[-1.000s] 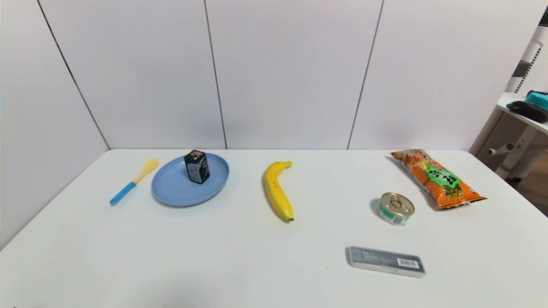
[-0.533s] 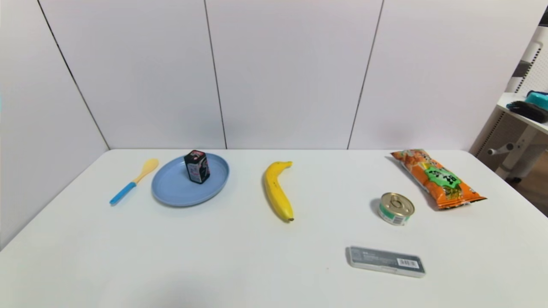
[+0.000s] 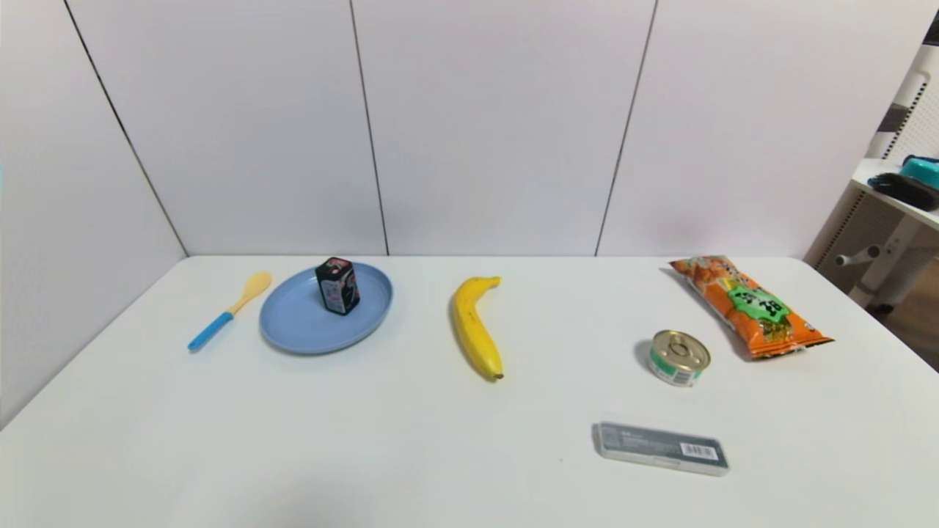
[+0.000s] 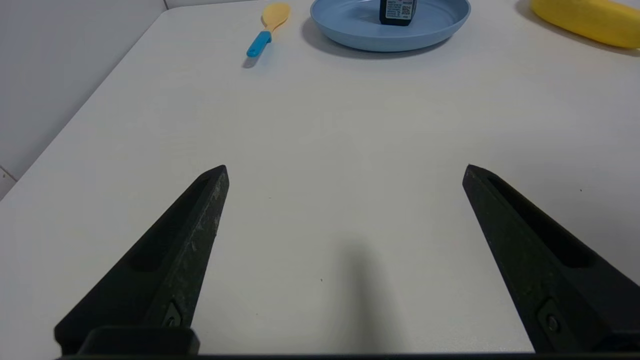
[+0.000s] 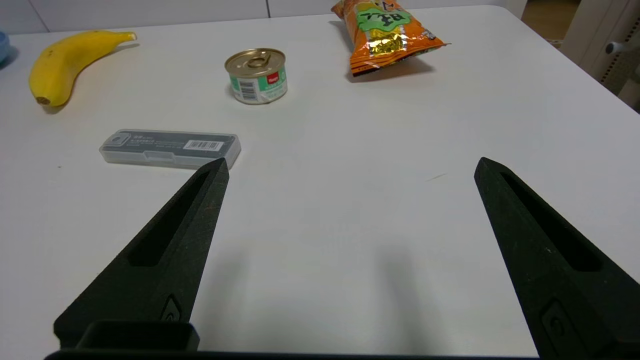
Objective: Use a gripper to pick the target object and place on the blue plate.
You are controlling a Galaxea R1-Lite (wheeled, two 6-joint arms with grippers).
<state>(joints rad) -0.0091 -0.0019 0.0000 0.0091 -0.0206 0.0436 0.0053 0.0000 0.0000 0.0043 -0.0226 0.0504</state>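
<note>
On the blue plate (image 3: 308,326), toward its far right part, the small black box (image 3: 337,286) is seen standing upright, long axis vertical, its printed face turned toward the near edge of the table. The plate is round, shallow and smooth, set on the white bench (image 3: 411,440) beside a blue-handled yellow spoon (image 3: 229,311). Over the near bench the left tool (image 4: 345,170) and right tool (image 5: 350,167) are held spread wide, gripping nothing.

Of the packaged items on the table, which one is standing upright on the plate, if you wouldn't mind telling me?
The small black box: it stands upright on the blue plate, while the can, grey case and snack bag sit on the bare table.
</note>
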